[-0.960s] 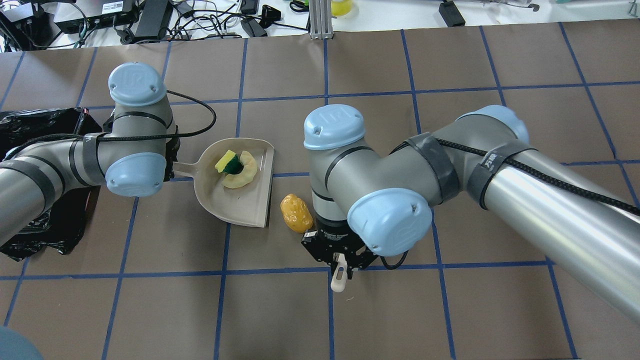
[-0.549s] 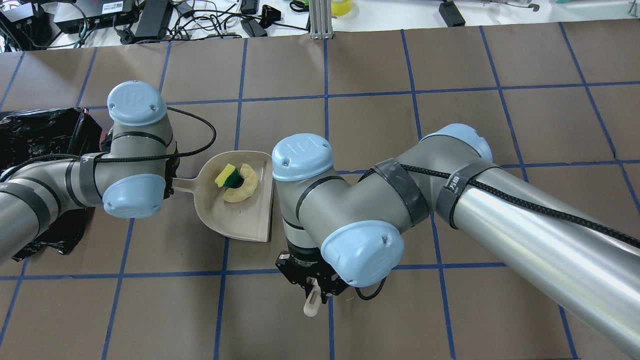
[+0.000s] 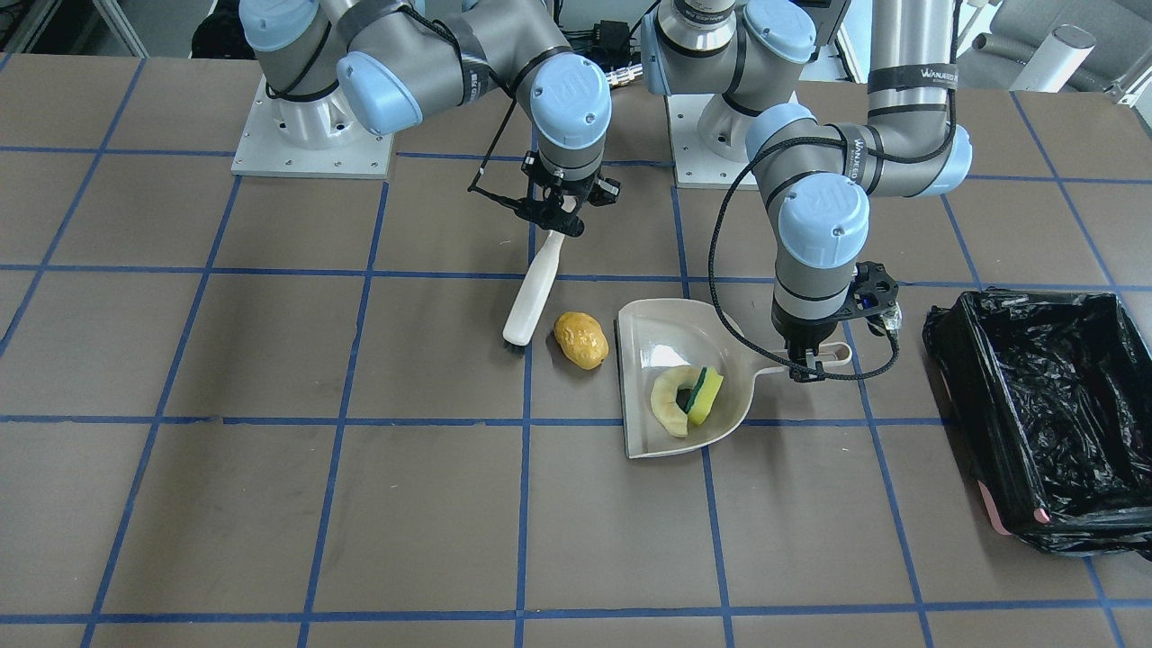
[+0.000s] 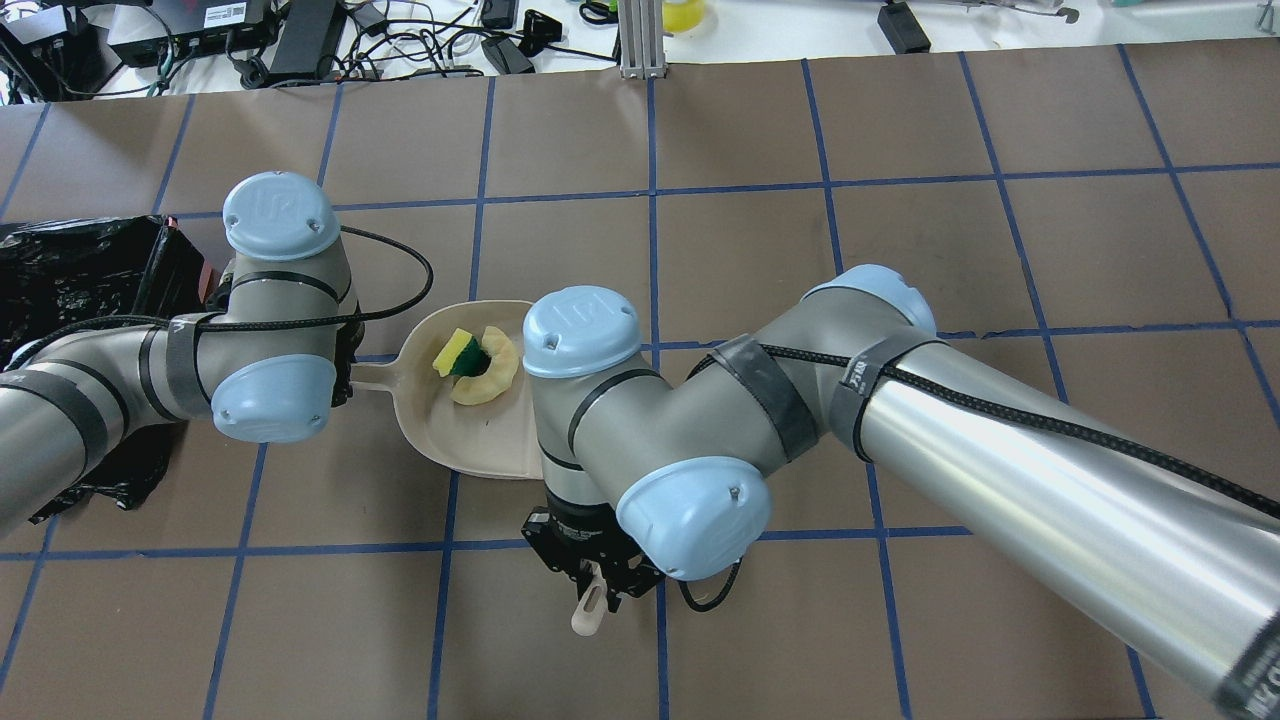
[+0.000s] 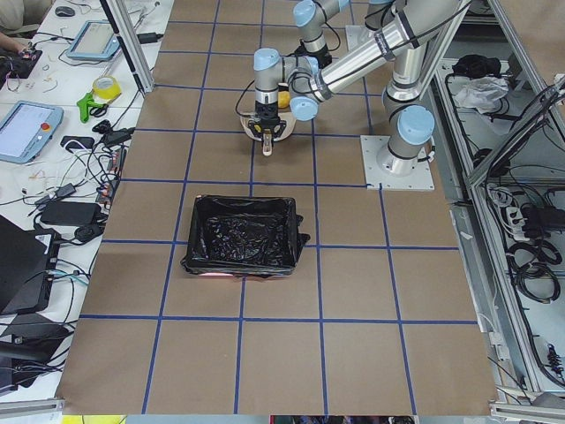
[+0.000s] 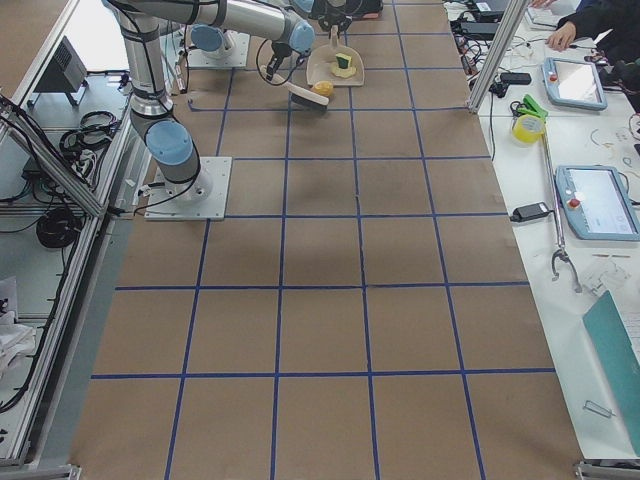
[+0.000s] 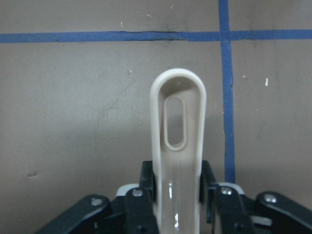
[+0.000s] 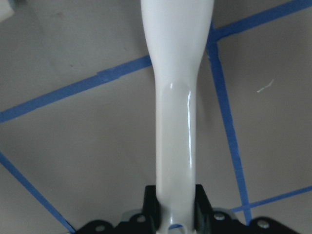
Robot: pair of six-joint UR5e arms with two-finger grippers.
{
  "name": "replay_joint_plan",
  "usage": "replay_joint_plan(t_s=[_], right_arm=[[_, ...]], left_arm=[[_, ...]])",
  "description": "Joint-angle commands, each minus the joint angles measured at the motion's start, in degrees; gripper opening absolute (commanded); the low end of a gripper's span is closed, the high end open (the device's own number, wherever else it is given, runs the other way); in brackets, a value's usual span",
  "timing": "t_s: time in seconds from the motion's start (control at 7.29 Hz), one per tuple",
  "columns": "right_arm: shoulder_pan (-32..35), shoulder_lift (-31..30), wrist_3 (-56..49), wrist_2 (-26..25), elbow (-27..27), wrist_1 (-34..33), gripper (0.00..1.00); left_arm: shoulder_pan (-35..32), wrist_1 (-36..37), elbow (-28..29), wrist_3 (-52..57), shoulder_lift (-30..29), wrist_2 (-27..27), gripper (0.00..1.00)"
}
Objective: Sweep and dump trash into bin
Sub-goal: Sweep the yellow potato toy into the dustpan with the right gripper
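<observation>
The beige dustpan [image 3: 661,335] lies flat with the cream ring slice [image 3: 668,402] and the yellow-green sponge [image 3: 707,391] in it. My left gripper [image 3: 804,367] is shut on the dustpan's handle [image 7: 177,146]. The orange-yellow lump [image 3: 581,340] lies on the table just outside the pan's open mouth. My right gripper [image 3: 555,225] is shut on the beige brush [image 3: 531,301], whose bristles rest on the table just beyond the lump, away from the pan. In the overhead view my right arm hides the lump. The black-lined bin [image 3: 1035,396] stands beyond the pan's handle.
The table is brown with blue tape lines. In the overhead view the bin [image 4: 70,270] sits at the left edge behind my left arm. Cables and electronics lie past the table's far edge [image 4: 400,40]. The robot bases [image 3: 310,135] stand behind the brush.
My right arm has swung left and toward the robot with the brush, now covering the lump in the overhead view. The dustpan and my left arm shifted slightly toward the robot.
</observation>
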Motion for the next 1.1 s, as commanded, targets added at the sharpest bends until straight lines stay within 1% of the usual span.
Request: replay_joint_plan(t_s=[0.0,0.14,0.27,0.41,0.55,0.82,0.96], right_arm=[[0.6,5.2,-1.7,0.1,-2.7,-6.8,0.00],[0.6,7.9,-4.9,0.1,-6.0,-8.2,0.00],[0.7,10.3,-5.5,0.8,-10.5,-8.2,0.00],[1.4,12.6,-6.5,3.7,-15.5,-8.3,0.00],[2.8,14.7,-6.5,3.6,-17.7,-8.5,0.00],[2.9,14.8,-6.9,1.7,-17.6,-7.4,0.00],[2.9,14.3,-9.2,-1.7,-17.6,-4.7,0.00]], left_arm=[[0.0,0.0,0.0,-0.1,0.0,0.0,0.00],[0.0,0.0,0.1,-0.1,0.0,0.0,0.00],[0.0,0.0,0.3,-0.1,-0.1,0.0,0.00],[0.0,0.0,0.4,-0.1,-0.2,0.0,0.00],[0.0,0.0,0.5,-0.1,-0.2,0.0,0.00],[0.0,0.1,0.7,-0.2,-0.2,-0.1,0.00],[0.0,0.1,0.8,-0.3,-0.2,-0.2,0.00]])
